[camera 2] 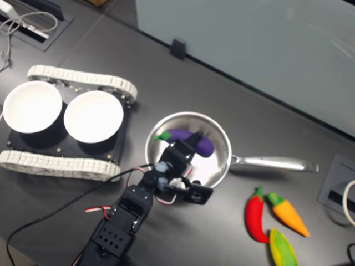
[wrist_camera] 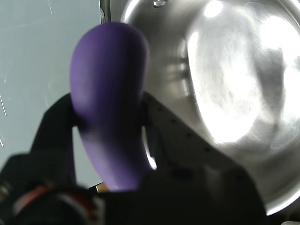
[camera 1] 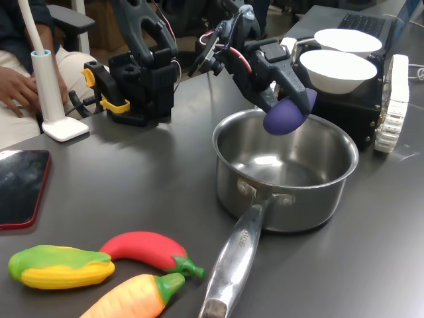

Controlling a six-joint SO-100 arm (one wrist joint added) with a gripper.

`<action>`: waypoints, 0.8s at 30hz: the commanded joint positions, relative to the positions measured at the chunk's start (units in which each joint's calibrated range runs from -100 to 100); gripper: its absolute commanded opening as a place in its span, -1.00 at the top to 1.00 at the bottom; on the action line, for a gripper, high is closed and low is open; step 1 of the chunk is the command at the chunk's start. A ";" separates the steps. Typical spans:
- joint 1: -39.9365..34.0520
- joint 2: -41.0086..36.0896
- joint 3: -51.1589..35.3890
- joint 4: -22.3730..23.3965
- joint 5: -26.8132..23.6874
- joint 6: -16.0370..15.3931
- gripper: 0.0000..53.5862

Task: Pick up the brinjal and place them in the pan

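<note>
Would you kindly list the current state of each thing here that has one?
gripper: starting to open around the brinjal, above the pan.
brinjal: held in the air, not released.
pan: upright, nothing resting inside.
two white bowls: upright, empty.
phone: screen dark.

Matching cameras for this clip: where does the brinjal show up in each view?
Wrist view: the brinjal fills the middle, held in the hand, the pan beside it.
First exterior view: it hangs in the hand over the pan's far rim.
Second exterior view: it shows inside the pan's outline, its green stem toward the second exterior view's left.
Shared landmark: the pan.
</note>
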 commanded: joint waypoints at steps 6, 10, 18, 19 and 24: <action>-0.42 -5.53 0.78 2.09 1.71 0.23 0.04; -2.03 -6.21 1.87 3.12 2.78 0.14 0.01; -3.41 -7.56 1.42 6.70 3.03 -0.78 -0.49; -3.63 -7.73 1.42 6.87 2.98 -0.78 -0.54; -4.09 -8.23 1.51 6.96 2.64 -0.78 -0.68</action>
